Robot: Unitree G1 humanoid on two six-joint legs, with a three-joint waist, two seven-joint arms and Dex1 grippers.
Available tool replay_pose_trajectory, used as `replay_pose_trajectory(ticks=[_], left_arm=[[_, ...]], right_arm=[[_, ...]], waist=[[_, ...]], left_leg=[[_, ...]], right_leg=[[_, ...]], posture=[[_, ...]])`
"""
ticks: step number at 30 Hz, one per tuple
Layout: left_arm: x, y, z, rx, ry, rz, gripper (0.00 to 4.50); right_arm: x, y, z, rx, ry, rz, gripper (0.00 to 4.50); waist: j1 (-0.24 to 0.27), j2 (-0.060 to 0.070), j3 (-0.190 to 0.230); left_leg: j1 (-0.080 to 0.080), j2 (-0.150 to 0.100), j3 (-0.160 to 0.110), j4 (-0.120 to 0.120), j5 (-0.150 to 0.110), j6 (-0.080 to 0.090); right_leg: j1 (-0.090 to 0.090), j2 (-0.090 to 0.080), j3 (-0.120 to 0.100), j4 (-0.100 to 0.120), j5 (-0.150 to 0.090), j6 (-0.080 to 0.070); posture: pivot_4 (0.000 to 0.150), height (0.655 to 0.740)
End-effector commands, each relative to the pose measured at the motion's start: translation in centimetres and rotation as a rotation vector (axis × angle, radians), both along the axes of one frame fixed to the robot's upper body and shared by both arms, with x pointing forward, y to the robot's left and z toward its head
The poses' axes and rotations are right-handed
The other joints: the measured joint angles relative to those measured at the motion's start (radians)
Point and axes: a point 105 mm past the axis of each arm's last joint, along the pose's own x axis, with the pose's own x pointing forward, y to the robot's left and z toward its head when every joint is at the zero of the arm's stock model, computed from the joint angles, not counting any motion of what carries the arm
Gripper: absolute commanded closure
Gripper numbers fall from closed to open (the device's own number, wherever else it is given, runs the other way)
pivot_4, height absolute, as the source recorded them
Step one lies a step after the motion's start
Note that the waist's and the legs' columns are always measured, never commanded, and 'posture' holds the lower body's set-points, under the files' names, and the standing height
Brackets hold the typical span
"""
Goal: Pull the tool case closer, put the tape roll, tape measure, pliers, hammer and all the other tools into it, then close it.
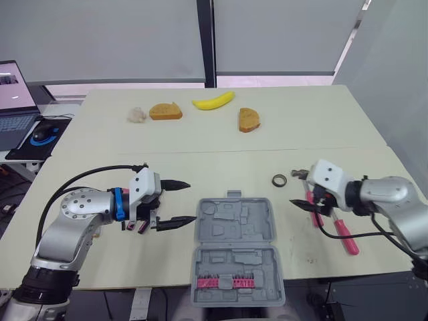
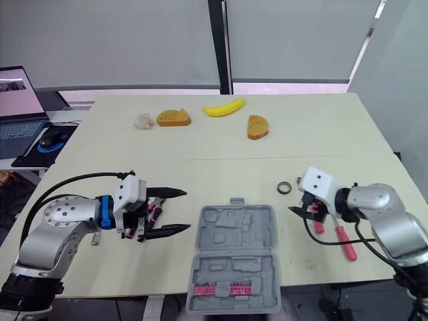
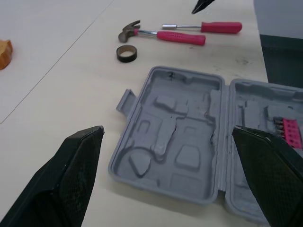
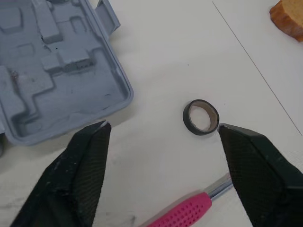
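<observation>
The grey tool case (image 1: 234,231) lies open on the table's front middle, a pink bit rack (image 1: 225,281) in its near half. My left gripper (image 1: 192,201) is open just left of the case, aimed at it, nothing between its fingers. A pink-handled tool (image 2: 154,211), maybe pliers, lies partly hidden under it. Right of the case sits the small dark tape roll (image 1: 279,179). My right gripper (image 4: 163,126) hovers open just over and beside the roll. The pink-handled hammer (image 3: 161,35) and a pink screwdriver (image 1: 346,237) lie under and behind that gripper.
At the far side of the table lie a banana (image 1: 213,101), two bread pieces (image 1: 165,111) (image 1: 249,120) and a white lump (image 1: 136,115). A laptop (image 1: 15,100) and mouse (image 1: 41,134) stand on a side desk at left. The case's near half reaches the table's front edge.
</observation>
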Motion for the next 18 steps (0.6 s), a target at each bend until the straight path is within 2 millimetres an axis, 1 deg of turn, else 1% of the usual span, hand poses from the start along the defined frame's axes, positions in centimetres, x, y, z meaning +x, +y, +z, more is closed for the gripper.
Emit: replay_pose_trajectory(ticks=[1, 3, 6, 9, 13, 18], left_arm=[[-0.2, -0.6, 0.0, -0.008, -0.005, -0.038, 0.0], [-0.3, -0.8, -0.2, -0.006, -0.004, -0.052, 0.0], [-0.5, -1.2, -0.3, -0.005, 0.0, -0.075, 0.0], [-0.7, -1.9, 0.0, -0.015, -0.006, -0.099, 0.0], [-0.9, -2.6, 0.7, -0.041, -0.02, -0.111, 0.0], [-1.0, -3.2, 1.7, -0.073, -0.041, -0.117, 0.0]], right_arm=[[1.7, 0.4, -0.3, -0.024, -0.038, -0.025, 1.58], [3.0, 0.7, -1.0, -0.041, -0.052, -0.045, 1.58], [4.4, 1.1, -1.9, -0.045, -0.046, -0.066, 1.58], [6.2, 1.8, -3.3, -0.053, -0.032, -0.079, 1.58], [7.5, 2.4, -4.1, -0.052, -0.018, -0.09, 1.58], [8.6, 2.5, -4.8, -0.042, 0.011, -0.133, 1.58]], waist=[[-0.004, 0.0, 0.0], [-0.008, 0.0, 0.0], [-0.01, 0.0, 0.0], [-0.012, 0.0, 0.0], [-0.013, 0.0, 0.0], [-0.013, 0.0, 0.0]], left_leg=[[0.0, 0.0, 0.0, 0.0, 0.0, 0.0], [0.0, 0.0, 0.0, 0.001, 0.0, 0.0], [0.001, 0.0, 0.0, 0.001, 0.0, 0.0], [0.001, 0.0, 0.0, 0.002, 0.0, 0.0], [0.001, 0.0, 0.0, 0.002, 0.0, 0.0], [0.001, 0.0, 0.001, 0.002, 0.0, 0.0]], right_leg=[[0.0, 0.0, 0.0, 0.0, 0.0, 0.0], [0.001, 0.0, 0.0, 0.0, 0.0, 0.0], [0.001, 0.0, 0.0, 0.001, 0.001, 0.001], [0.0, 0.0, 0.0, 0.002, 0.001, 0.0], [-0.001, 0.001, 0.001, 0.002, 0.001, 0.0], [-0.001, 0.001, 0.002, 0.003, 0.001, 0.0]], posture=[[0.15, 0.74], [0.15, 0.74], [0.15, 0.74], [0.15, 0.74], [0.15, 0.74], [0.15, 0.74]])
